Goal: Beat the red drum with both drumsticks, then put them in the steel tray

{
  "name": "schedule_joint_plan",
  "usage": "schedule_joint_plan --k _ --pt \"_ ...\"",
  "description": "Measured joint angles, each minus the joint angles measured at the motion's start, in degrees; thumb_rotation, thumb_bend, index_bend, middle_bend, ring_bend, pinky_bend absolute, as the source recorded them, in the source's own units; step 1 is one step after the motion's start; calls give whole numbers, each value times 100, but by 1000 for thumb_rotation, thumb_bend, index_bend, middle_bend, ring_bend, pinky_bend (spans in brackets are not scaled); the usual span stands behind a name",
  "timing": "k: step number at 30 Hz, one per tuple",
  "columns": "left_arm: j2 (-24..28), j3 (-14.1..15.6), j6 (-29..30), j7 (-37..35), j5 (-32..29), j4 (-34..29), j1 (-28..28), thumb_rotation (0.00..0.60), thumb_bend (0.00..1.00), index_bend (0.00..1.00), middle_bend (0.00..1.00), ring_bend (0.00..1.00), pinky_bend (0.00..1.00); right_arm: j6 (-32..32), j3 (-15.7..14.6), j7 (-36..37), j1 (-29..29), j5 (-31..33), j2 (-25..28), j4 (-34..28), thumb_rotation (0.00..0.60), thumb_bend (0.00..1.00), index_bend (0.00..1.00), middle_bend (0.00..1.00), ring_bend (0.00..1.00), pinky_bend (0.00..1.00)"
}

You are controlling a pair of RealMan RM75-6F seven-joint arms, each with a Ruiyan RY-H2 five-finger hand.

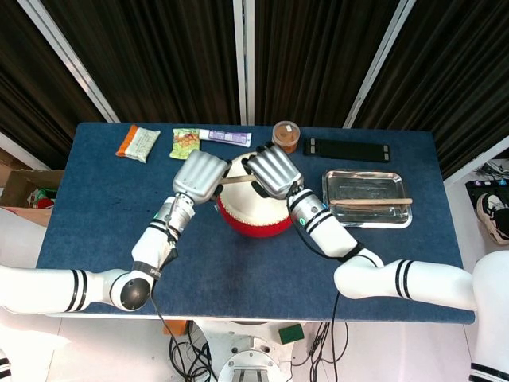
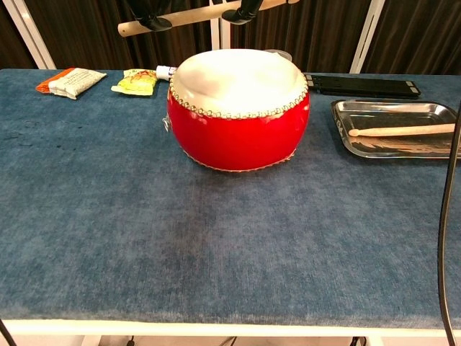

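Fingers (image 2: 153, 23) of both hands pinch one drumstick (image 2: 189, 16) above one red drum (image 2: 238, 115); another drumstick (image 2: 400, 130) lies in one steel tray (image 2: 389, 108).

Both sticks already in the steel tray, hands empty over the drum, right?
Not quite. Only one drumstick lies in the steel tray. The chest view shows the other drumstick in the air above the red drum, gripped by both the left hand and the right hand.

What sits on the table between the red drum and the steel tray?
Nothing: in the chest view, only bare blue cloth separates the red drum from the steel tray, which already holds one drumstick.
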Motion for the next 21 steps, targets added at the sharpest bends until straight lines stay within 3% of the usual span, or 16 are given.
schedule_joint_plan --k 4,11,21 --pt "6 25 17 -25 33 20 22 600 515 487 599 604 803 58 -4 64 -33 -146 -45 53 600 640 704 650 454 428" --pt "18 51 211 -68 209 29 106 600 286 330 494 554 806 203 -12 265 -144 -509 -161 159 600 678 766 682 488 455" --pt "103 179 543 -61 429 -30 386 600 203 231 402 481 805 304 6 861 -376 -1024 -353 440 600 745 801 695 498 471"
